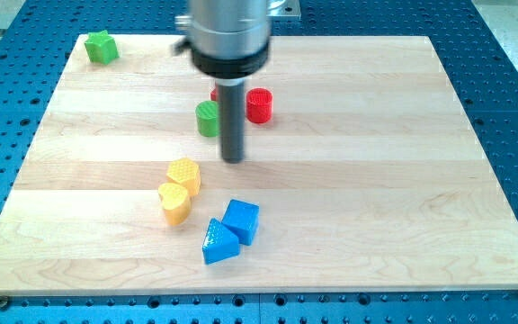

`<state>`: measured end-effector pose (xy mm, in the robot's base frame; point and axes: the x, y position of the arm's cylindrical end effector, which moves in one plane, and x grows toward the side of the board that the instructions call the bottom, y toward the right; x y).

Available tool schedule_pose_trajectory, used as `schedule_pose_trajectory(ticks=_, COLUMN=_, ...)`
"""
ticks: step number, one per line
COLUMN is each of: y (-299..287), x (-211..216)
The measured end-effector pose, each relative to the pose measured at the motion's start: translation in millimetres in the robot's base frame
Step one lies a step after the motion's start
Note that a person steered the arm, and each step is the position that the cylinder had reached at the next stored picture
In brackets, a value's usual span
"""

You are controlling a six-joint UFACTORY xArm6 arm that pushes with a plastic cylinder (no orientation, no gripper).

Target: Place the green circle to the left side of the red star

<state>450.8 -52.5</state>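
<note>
Pale wood board fills the view, blue pegged bench around it. No claw here, only a rod; it holds nothing. My tip rests just below-right of the green circle. A red piece, likely the red star, is mostly hidden behind the rod, just above the circle. Red cylinder at the rod's right. Circle looks light, rigid, slick plastic; push its flat side low, since round walls may roll off-line.

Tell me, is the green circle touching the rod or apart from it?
Cannot tell: the green circle sits against the rod's left edge, no gap visible. My tip is below it.
</note>
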Motion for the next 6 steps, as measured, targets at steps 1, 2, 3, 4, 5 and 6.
schedule_pose_trajectory(ticks=1, y=-6, x=-3)
schedule_pose_trajectory(ticks=2, y=-9, x=-20)
schedule_pose_trajectory(ticks=3, y=20, x=-29)
schedule_pose_trajectory(ticks=4, y=-43, x=-65)
schedule_pose_trajectory(ticks=5, y=-118, x=-83)
schedule_pose_trajectory(ticks=6, y=-119, x=-68)
